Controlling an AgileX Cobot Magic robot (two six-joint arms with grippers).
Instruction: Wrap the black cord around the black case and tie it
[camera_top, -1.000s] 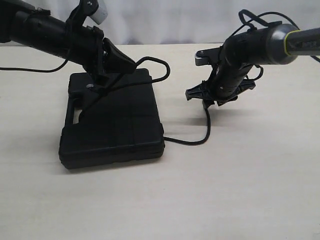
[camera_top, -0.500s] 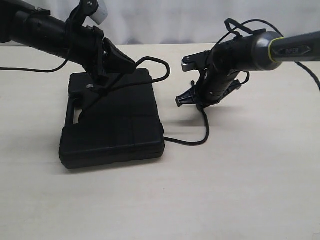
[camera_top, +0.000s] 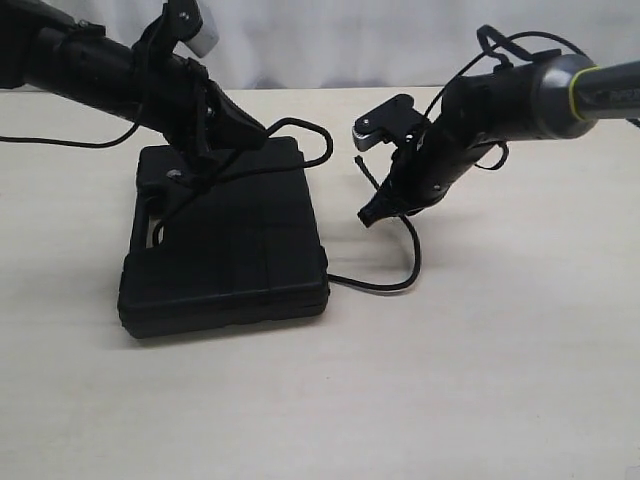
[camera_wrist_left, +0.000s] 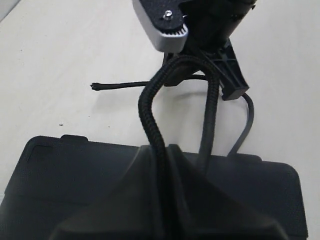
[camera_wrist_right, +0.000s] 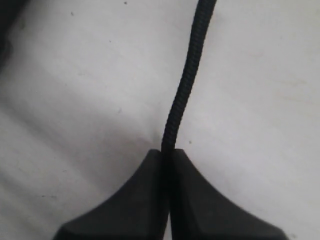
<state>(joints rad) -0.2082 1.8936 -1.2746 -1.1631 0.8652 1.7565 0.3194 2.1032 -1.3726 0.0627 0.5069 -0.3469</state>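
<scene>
Wrap stage, knot not yet made. Left gripper (camera_wrist_left: 167, 152) clenched on black cord (camera_top: 405, 272) above black case (camera_top: 230, 250); right gripper (camera_wrist_right: 167, 152) pinching the cord beside the case. Next: cross strands, likely needing slack.

We see two arms on our rig, mostly black. The left arm (camera_top: 85, 65) is a matte black tube topped by a white block (camera_top: 203, 30), with a thin black cable (camera_top: 60, 141) running off it. The right arm (camera_top: 500, 100) turns metallic grey beside a yellow-green ring (camera_top: 572, 92). Black cables (camera_top: 515, 40) loop above it, and its grey-edged bracket (camera_top: 383, 122) carries a small screw (camera_wrist_left: 169, 15). The left gripper (camera_wrist_left: 162, 150) and right gripper (camera_wrist_right: 165, 152) both end in smooth black wedge fingers.
</scene>
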